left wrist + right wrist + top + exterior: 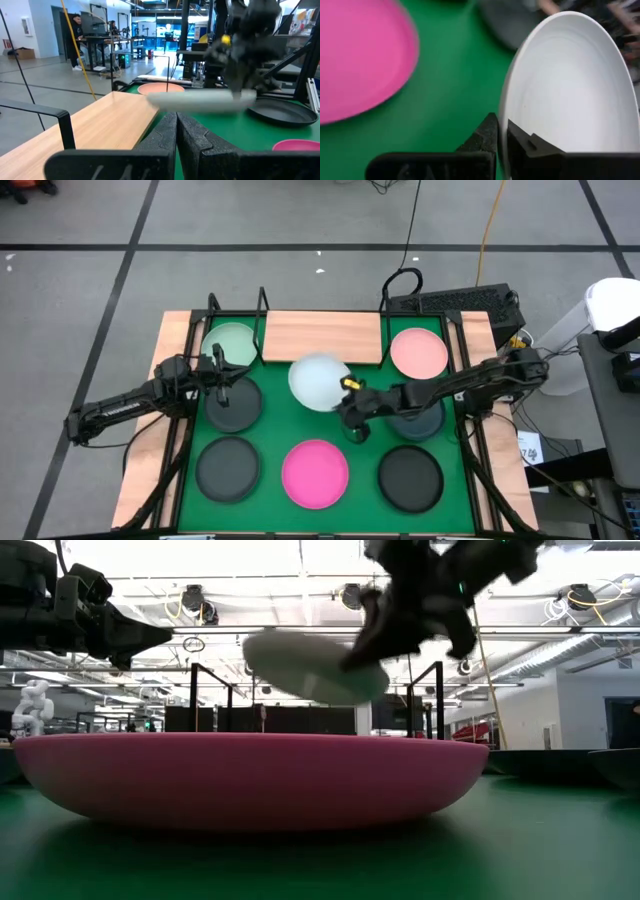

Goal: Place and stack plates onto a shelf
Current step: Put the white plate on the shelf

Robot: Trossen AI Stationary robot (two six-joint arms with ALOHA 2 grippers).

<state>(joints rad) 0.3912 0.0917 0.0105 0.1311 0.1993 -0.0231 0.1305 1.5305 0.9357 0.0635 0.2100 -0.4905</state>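
Observation:
A white plate (318,378) hangs over the middle of the green mat, just in front of the wooden shelf (322,337), with my right gripper (345,396) shut on it. The low view shows the white plate (312,667) in the air, slightly tilted. A mint green plate (232,343) lies left of the shelf and a pale pink plate (418,350) right of it. The magenta plate (315,472) lies flat near the mat's front edge. My left gripper (176,131) waits shut at the left, above a dark plate (232,402). My right gripper pinches the white plate's rim (504,117) on its near right side, one finger on the hollow upper face (522,142) and one on the underside. The fingers reach in from the table's right, slanting down. The plate is lifted clear of the mat, nearly level.
Dark plates (422,422) lie on the mat at front left (228,468), front right (410,478) and under my right arm. Black wire uprights (262,308) rise at the shelf's ends. The mat's bare green (270,430) shows between the plates.

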